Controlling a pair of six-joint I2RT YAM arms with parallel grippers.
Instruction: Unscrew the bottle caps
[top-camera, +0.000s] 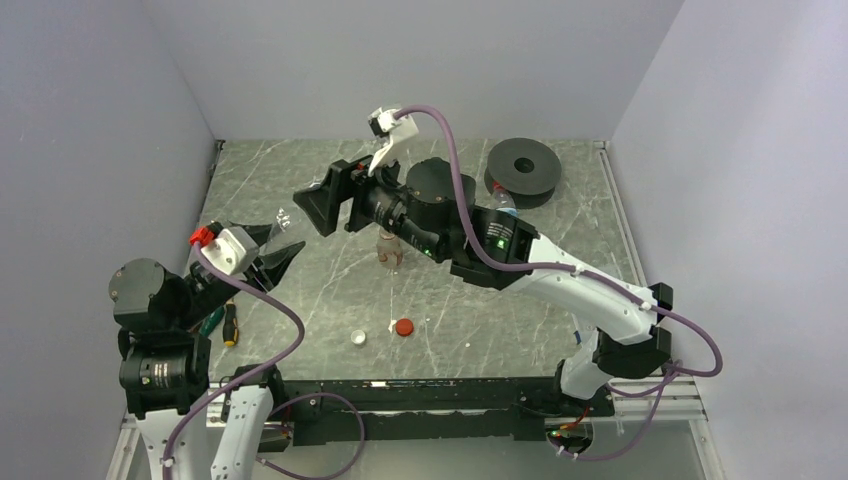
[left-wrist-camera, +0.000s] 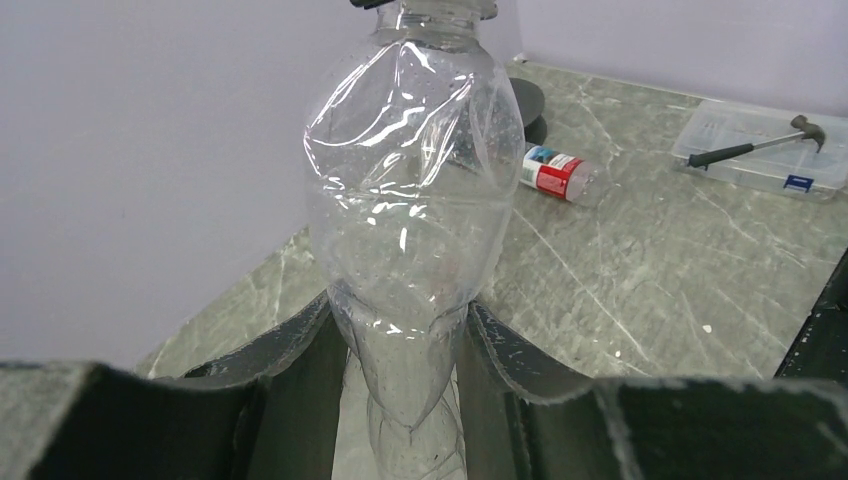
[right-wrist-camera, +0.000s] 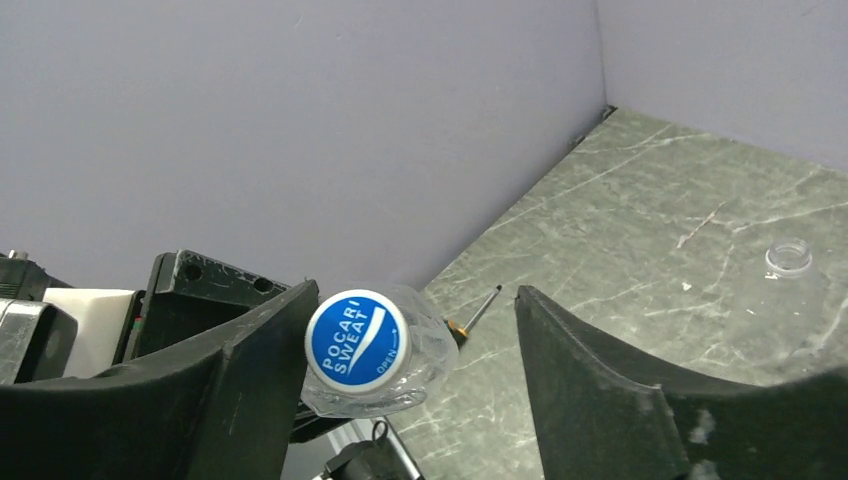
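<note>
Clear plastic bottle (left-wrist-camera: 410, 200) sits clamped in the left gripper (left-wrist-camera: 400, 330) while the right gripper (right-wrist-camera: 415, 300), jaws apart, brackets its blue cap (right-wrist-camera: 356, 338); closing and twisting likely come next.

The desk (top-camera: 470, 330) is grey-green marble with pale veins. The bottle (left-wrist-camera: 410, 200) is clear, topped by a blue cap (right-wrist-camera: 357, 339) with white lettering. A red cap (top-camera: 404, 327) and a white cap (top-camera: 359, 338) are plain. The spool (top-camera: 524, 168) is black, the walls (top-camera: 400, 60) lilac-grey.

A clear crumpled bottle (left-wrist-camera: 410, 200) wears its blue cap (right-wrist-camera: 356, 340) (red cap (top-camera: 403, 327) lies loose).
</note>
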